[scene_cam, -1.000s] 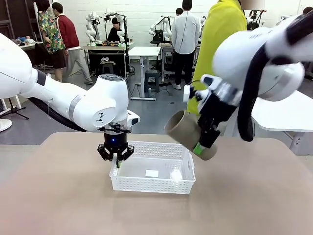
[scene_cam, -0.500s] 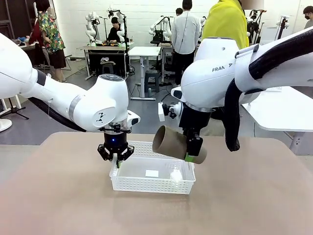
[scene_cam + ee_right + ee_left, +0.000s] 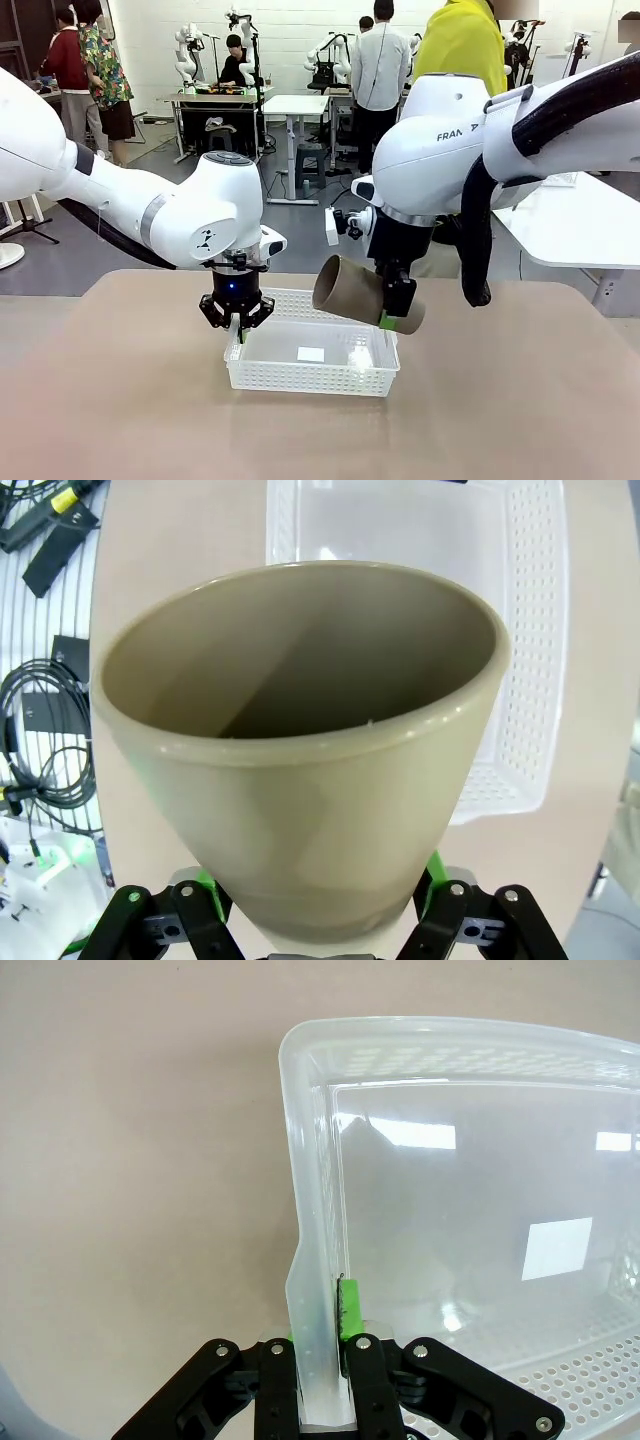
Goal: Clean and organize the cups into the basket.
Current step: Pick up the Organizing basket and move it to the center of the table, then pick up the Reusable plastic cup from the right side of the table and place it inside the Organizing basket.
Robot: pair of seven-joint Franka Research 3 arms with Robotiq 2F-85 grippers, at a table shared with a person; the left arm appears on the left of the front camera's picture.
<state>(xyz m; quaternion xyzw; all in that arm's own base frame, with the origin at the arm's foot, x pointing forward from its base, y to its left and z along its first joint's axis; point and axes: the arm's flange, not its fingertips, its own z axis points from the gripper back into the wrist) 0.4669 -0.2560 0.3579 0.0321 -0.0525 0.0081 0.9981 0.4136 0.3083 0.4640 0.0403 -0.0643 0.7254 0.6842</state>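
Note:
The white mesh basket sits at the middle of the tan table. My left gripper points down at its left end, shut on the short wall. In the left wrist view the green pads pinch the basket's wall just under the rim. A tan-brown cup hangs on its side above the basket's right half, mouth toward picture left, with my right gripper shut on its narrow base. The right wrist view looks into the cup's mouth from my right gripper, with the basket beneath.
A person in a yellow top stands just past the table's far edge, behind my right arm. A white table stands to the right. Bare tabletop lies around the basket. Cables lie beyond the table edge.
My right arm has swung left and down with the cup, from right of the basket to over its right half, then held nearly still. The left gripper and basket have not moved.

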